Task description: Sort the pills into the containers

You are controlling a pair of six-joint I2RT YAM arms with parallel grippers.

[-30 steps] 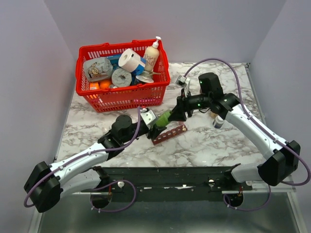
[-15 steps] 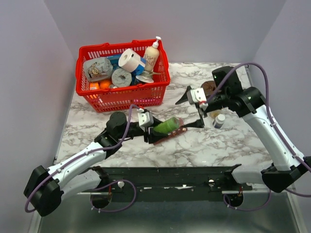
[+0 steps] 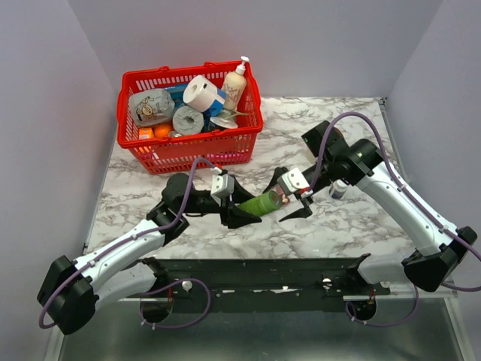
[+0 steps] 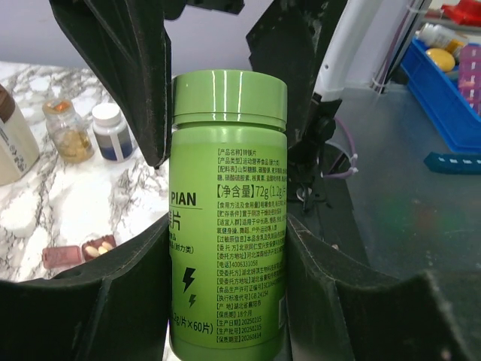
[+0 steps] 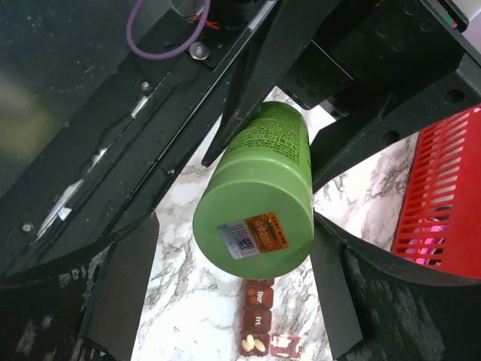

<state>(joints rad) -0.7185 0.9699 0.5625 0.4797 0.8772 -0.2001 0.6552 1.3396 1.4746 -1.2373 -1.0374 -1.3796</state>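
My left gripper (image 3: 242, 209) is shut on a green pill bottle (image 3: 261, 203) and holds it tilted above the marble table. In the left wrist view the bottle (image 4: 229, 218) stands between my fingers, cap on. My right gripper (image 3: 290, 197) is open, its fingers straddling the bottle's cap (image 5: 255, 226) with gaps on both sides. The dark red pill-organizer strip (image 5: 258, 316) lies on the table under the bottle. Its end compartment (image 5: 253, 344) is open with two pale pills inside. The strip's end also shows in the left wrist view (image 4: 71, 254). From above it is mostly hidden.
A red mesh basket (image 3: 188, 150) full of goods stands at the back left. An amber pill bottle (image 4: 66, 131), a white-capped bottle (image 4: 113, 131) and a brown bottle (image 4: 11, 147) stand to the right of the strip. A black rail (image 3: 263, 271) runs along the near edge.
The right gripper, lifted away to the back right half a second ago, has moved in around the green bottle's cap. The left gripper still holds the bottle, shifted slightly.
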